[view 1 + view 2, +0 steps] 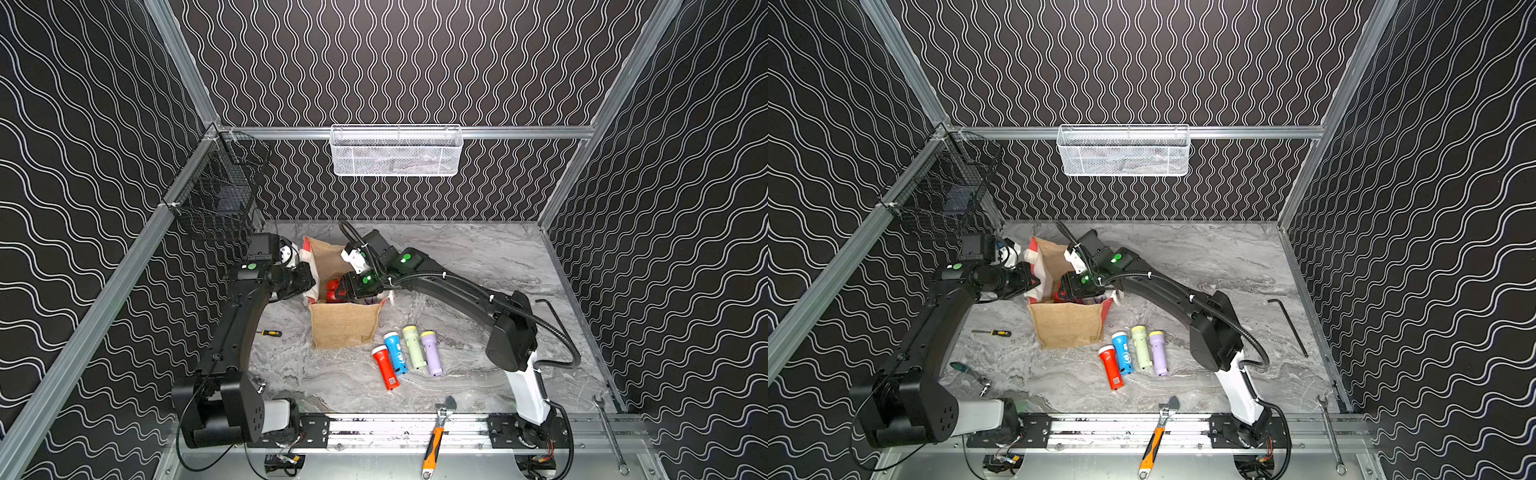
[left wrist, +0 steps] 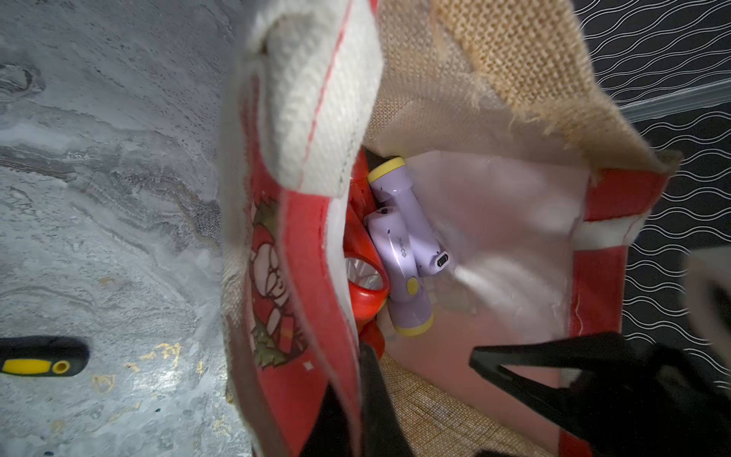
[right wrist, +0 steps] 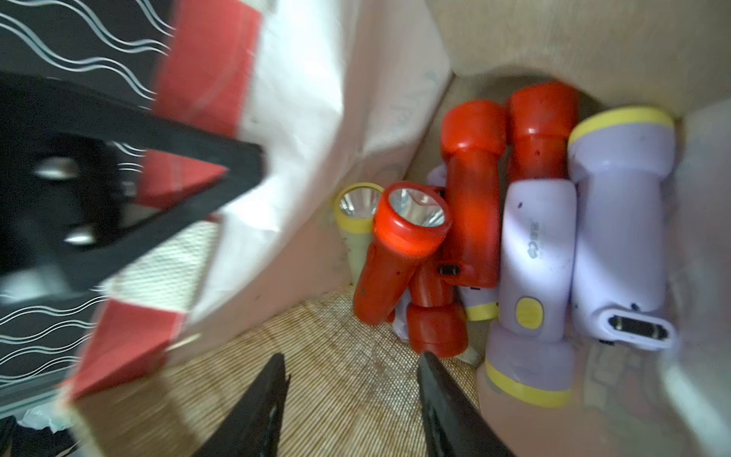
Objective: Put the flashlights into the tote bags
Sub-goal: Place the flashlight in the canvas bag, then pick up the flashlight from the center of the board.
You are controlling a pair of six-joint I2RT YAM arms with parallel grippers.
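Note:
The burlap tote bag (image 1: 345, 326) (image 1: 1067, 326) stands open left of centre. My left gripper (image 1: 309, 282) (image 2: 356, 380) is shut on the bag's red-and-white side wall (image 2: 312, 253), one finger inside and one outside. My right gripper (image 1: 340, 289) (image 3: 352, 356) reaches down into the bag, open and holding nothing. Several flashlights lie heaped on the bag floor, among them a red one (image 3: 399, 253) and a lilac one (image 3: 534, 257) (image 2: 399, 253). On the table right of the bag lie red (image 1: 385, 368), blue (image 1: 395, 353), pale green (image 1: 414, 347) and lilac (image 1: 431, 353) flashlights in a row.
A yellow-black screwdriver (image 1: 270, 333) lies left of the bag. An orange-handled wrench (image 1: 436, 432) and a spanner (image 1: 609, 432) rest at the front rail. A hex key (image 1: 1289, 328) lies at the right. A white mesh basket (image 1: 395, 151) and a black wire basket (image 1: 216, 195) hang on the walls.

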